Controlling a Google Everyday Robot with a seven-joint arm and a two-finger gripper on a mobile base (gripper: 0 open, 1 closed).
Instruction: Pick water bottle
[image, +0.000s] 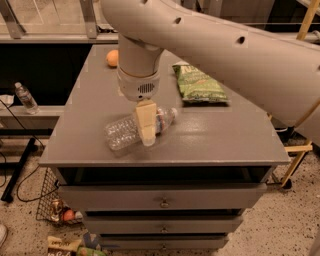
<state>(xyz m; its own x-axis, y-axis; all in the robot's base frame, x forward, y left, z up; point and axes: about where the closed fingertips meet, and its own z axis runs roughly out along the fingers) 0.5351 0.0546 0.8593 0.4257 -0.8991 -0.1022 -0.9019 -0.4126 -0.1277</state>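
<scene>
The water bottle (125, 132) is clear, crinkled plastic with a red, white and blue label near its neck. It lies on its side on the grey cabinet top (220, 135), neck toward the right. My gripper (147, 136) hangs from the big white arm straight over the bottle's middle, its tan fingers (145, 122) pointing down and crossing in front of the bottle.
A green chip bag (200, 85) lies behind and right of the bottle. An orange (112, 58) sits at the back left of the top. A smaller clear bottle with a white cap (25, 98) stands on a low shelf at far left. Clutter lies on the floor.
</scene>
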